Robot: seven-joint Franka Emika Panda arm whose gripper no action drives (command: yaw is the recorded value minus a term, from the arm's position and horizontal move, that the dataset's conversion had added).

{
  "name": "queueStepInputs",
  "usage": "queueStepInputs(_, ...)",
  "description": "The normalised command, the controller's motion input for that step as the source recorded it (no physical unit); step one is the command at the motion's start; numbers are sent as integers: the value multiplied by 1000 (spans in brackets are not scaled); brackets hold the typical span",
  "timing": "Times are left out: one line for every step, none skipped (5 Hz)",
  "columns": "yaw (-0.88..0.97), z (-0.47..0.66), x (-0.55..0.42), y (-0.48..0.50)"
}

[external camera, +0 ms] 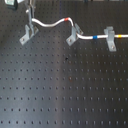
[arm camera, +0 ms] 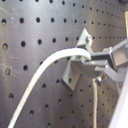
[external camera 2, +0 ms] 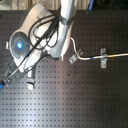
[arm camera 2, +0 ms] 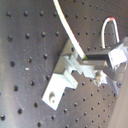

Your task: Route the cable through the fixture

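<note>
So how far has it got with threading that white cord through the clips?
Done: the cable already passes the right clip and the middle clip in the first exterior view. In hand: the fingers grip it right at the fixture, the leftmost clip. Left: I can't tell whether it is seated between the prongs; then release.
</note>
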Motion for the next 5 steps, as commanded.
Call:
queueStepInputs(197, -2, -73, 211)
queueStepInputs(531, 0, 43, 28)
queueStepInputs(646, 0, 25, -16)
queueStepInputs(666, 22, 22, -130)
queueStepInputs(420, 61, -261, -130)
